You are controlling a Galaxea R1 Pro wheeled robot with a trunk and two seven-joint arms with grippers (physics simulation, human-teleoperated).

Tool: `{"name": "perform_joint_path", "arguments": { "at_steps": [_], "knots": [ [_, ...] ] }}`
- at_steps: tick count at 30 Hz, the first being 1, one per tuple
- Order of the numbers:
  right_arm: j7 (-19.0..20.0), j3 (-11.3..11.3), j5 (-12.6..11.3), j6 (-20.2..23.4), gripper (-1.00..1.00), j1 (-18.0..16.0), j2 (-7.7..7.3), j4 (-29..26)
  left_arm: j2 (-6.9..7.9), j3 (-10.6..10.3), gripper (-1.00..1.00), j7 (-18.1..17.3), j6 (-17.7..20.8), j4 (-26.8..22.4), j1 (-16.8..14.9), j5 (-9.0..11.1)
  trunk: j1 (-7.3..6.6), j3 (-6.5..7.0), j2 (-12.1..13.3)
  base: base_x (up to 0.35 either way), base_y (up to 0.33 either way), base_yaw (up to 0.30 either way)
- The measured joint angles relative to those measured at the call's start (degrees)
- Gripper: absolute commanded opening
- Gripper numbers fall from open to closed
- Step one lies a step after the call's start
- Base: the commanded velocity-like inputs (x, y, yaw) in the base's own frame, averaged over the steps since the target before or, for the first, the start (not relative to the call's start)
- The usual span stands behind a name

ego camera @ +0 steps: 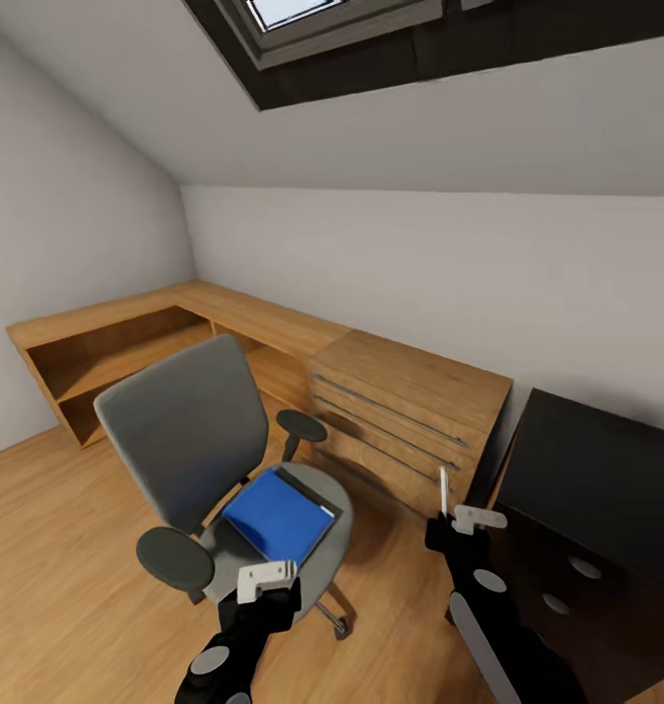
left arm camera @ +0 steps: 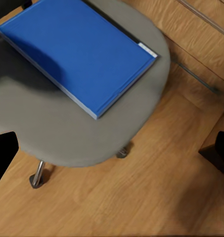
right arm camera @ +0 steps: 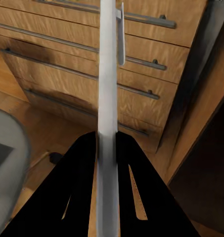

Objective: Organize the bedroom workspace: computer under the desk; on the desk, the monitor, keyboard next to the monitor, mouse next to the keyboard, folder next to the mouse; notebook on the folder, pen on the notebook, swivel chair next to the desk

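The wooden floor (ego camera: 67, 548) carries the swivel chair (ego camera: 190, 430), the light wooden drawer chest (ego camera: 405, 416) and a low wooden shelf unit (ego camera: 126, 342) along the walls. The blue folder (ego camera: 278, 510) lies flat on the chair's grey seat. At the right stands the black desk (ego camera: 605, 479), its top apparently bare.

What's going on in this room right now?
A two-armed robot is tidying a bedroom workspace. Its right gripper is shut on the pen, held upright near the wooden drawer chest. Its left gripper hovers over the blue folder, which lies on the swivel chair. The black desk stands at right.
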Motion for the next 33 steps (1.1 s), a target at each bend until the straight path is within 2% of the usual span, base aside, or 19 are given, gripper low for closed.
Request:
{"name": "perform_joint_path", "arguments": {
  "at_steps": [23,26,30,33],
  "knots": [
    [-0.03,0.01,0.03,-0.10,-1.00,0.00,0.00,-0.27,0.00,-0.08,1.00,0.12,-0.01,0.44,0.01,0.11,-5.05,4.13,9.23,0.000,0.000,-0.004],
    [-0.08,-0.05,0.03,-0.08,-1.00,0.15,-0.05,-1.39,-0.01,-0.09,1.00,0.12,-0.02,0.50,0.03,0.10,-5.71,4.67,10.43,0.000,0.000,0.000],
    [-0.16,-1.01,0.03,0.06,-1.00,2.31,-0.09,-5.58,-0.04,-0.09,1.00,0.12,-0.02,0.52,0.01,0.02,-6.59,5.39,12.04,0.000,0.000,0.000],
    [-0.16,-1.09,0.02,0.08,-1.00,2.56,-0.59,-5.99,-0.08,-0.09,1.00,0.12,0.03,0.52,0.03,0.05,-7.25,5.93,13.24,0.000,0.000,0.000]
  ]
}}
